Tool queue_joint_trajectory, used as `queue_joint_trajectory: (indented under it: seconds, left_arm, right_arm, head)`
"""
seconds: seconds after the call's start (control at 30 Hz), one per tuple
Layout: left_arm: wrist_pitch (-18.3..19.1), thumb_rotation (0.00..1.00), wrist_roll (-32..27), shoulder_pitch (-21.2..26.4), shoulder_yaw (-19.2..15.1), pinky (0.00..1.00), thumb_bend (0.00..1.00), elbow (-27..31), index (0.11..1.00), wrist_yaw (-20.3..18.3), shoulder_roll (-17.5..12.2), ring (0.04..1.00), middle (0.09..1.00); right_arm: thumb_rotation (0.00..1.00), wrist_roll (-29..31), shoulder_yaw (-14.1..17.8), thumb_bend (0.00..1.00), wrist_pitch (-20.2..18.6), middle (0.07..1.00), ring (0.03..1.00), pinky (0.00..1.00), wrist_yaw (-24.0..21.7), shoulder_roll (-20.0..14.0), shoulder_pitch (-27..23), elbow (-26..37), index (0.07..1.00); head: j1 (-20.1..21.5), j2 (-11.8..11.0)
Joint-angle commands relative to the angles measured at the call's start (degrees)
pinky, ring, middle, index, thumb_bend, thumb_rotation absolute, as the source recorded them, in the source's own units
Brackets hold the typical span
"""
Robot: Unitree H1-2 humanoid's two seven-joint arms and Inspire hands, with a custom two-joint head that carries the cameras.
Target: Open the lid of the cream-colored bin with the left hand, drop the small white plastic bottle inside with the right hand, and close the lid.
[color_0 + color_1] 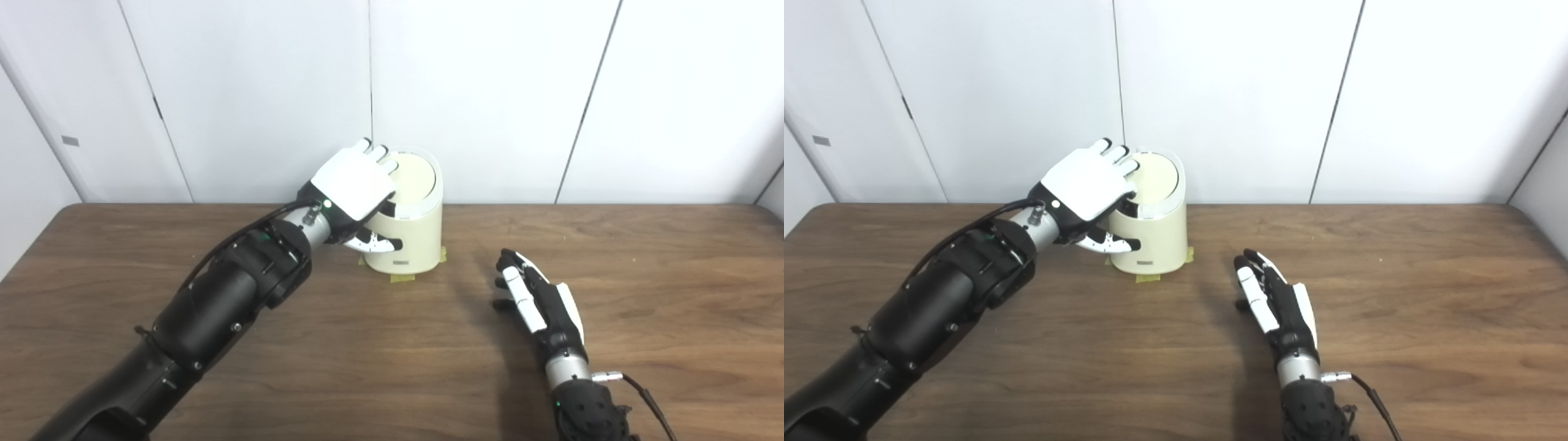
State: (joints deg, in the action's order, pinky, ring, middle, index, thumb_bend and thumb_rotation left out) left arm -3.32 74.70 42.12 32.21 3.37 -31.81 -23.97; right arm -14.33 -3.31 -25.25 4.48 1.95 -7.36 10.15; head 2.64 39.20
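The cream-colored bin point(409, 236) stands at the far middle of the brown wooden surface point(643, 294), close to the white panelled wall point(490, 92) behind it. It is an upright, rounded container, and its round lid point(416, 179) lies shut on top, tilted slightly toward the near side inside a pale rim. Small pieces of yellowish tape point(402, 278) show at the foot of the bin, at its near edge and at its right side.

The left hand point(1084, 187) rests over the left part of the lid, back of the hand upward. Its fingers point(1118, 151) lie stretched out flat across the lid's left edge, while the thumb point(1108, 245) reaches below along the near-left wall of the bin. It grips nothing; the fingers are spread loosely over the top. The black left arm point(208, 318) runs from the near left corner up to the bin.

The right hand point(536, 294) is to the right of the bin and nearer, well apart from it, low over the bare surface, with its shadow just to its left. Its fingers point(520, 294) are extended and a little apart, pointing toward the far side, and it holds nothing. Its forearm point(582, 404) enters from the near edge, with a cable at the wrist.

The small white plastic bottle cannot be seen in either view.
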Motion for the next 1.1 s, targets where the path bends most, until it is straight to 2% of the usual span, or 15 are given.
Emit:
queue_joint_trajectory:
  seconds: [0.0, 0.37, 0.57, 0.8, 1.07]
  left_arm:
    - [-1.9, 0.72, -1.1, -1.0, 1.2, 1.00, 0.51, -0.8, 0.787, -4.5, -0.7, 1.000, 0.967]
    - [-2.0, 0.76, -1.8, -2.0, 0.8, 1.00, 0.48, -0.5, 0.852, -4.3, -0.8, 1.000, 0.976]
    - [-2.1, 0.74, -2.5, -2.4, 0.6, 1.00, 0.49, -0.8, 0.857, -3.9, -0.7, 1.000, 0.977]
    - [-2.4, 0.87, -3.0, -2.8, 1.2, 1.00, 0.47, -1.7, 0.868, -4.4, -0.5, 1.000, 0.972]
    - [-2.7, 0.92, -4.0, -2.9, 1.5, 1.00, 0.47, -2.4, 0.864, -4.7, -0.3, 1.000, 0.978]
  right_arm:
    - [0.89, 0.0, 0.2, 0.36, -0.6, 0.840, 0.801, 0.66, -0.1, 0.1, -1.3, 1.4, 0.869]
    - [0.87, -0.2, 0.1, 0.36, -0.7, 0.835, 0.792, 0.65, -0.1, -0.1, -1.1, 1.3, 0.864]
    - [0.88, -0.6, 0.0, 0.35, -0.8, 0.829, 0.785, 0.65, 0.0, -0.2, -1.2, 1.4, 0.864]
    - [0.90, -0.8, 0.1, 0.36, -1.2, 0.826, 0.785, 0.65, 0.2, 0.1, -1.1, 1.8, 0.864]
    - [0.88, -0.3, 0.7, 0.36, -1.2, 0.833, 0.796, 0.66, -0.1, 0.1, -1.1, 2.2, 0.870]
  head:
    - [0.1, 0.1]
    - [0.0, 0.3]
    - [0.1, 0.5]
    - [0.4, 0.8]
    - [0.5, 0.9]
